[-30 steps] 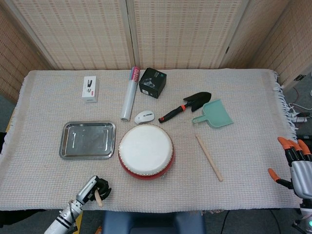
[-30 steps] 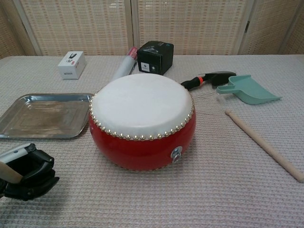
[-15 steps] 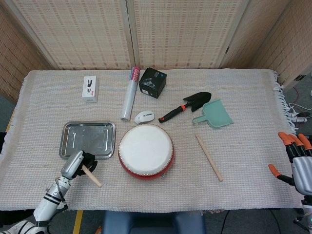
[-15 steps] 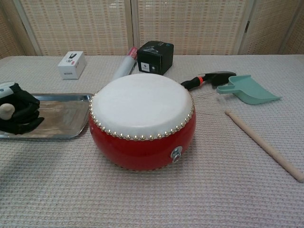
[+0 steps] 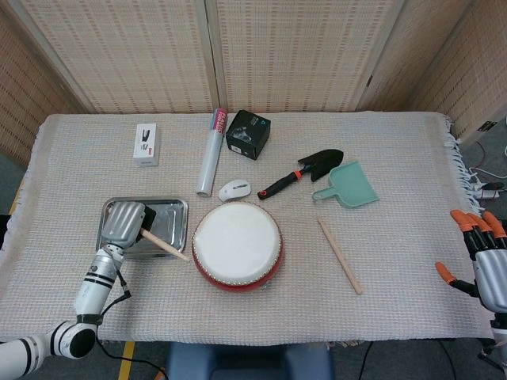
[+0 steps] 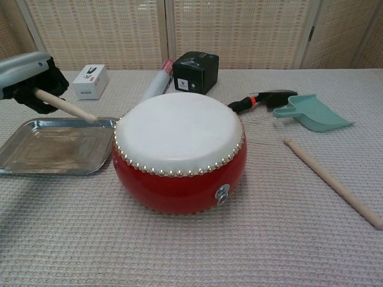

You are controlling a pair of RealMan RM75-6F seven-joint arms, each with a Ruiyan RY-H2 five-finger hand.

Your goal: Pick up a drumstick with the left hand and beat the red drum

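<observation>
Since the earlier frames, the left hand (image 5: 126, 223) has risen from the near table edge to above the metal tray (image 5: 170, 210), left of the red drum (image 5: 237, 245); its fingers wrap a drumstick (image 5: 165, 246) whose free end points toward the drum, short of the white drumhead (image 6: 178, 128); a second drumstick (image 5: 340, 256) lies flat on the cloth right of the drum; the right hand (image 5: 482, 261) holds nothing, far right of the drum, its orange-tipped fingers spread apart
</observation>
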